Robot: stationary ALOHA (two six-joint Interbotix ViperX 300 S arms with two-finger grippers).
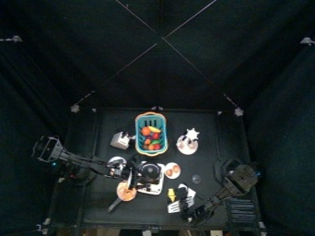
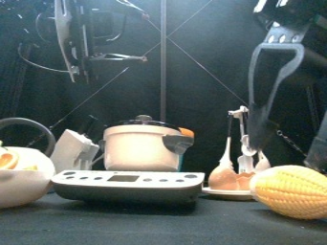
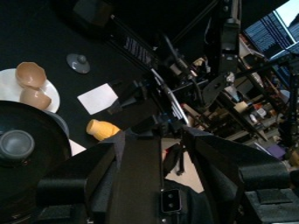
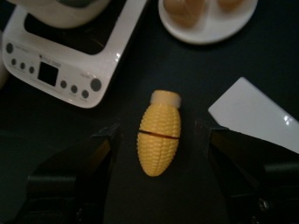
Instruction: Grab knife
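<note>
Inside green basket [image 1: 150, 132], mixed colourful produce [image 1: 151, 138].

From overhead the things on the table [image 1: 240, 152] are small but can be named, and in the front view the corn [image 2: 297, 190] at 4 o'clock runs off the edge.

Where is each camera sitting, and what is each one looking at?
Top view: high overhead, facing down at the table; both arms show.
Front view: table height, facing the pot on the hot plate; arms hang behind.
Left wrist view: on the left arm, above the pot lid.
Right wrist view: on the right arm, above the corn; open end effector.
Front and right wrist views share corn, hot plate.
</note>
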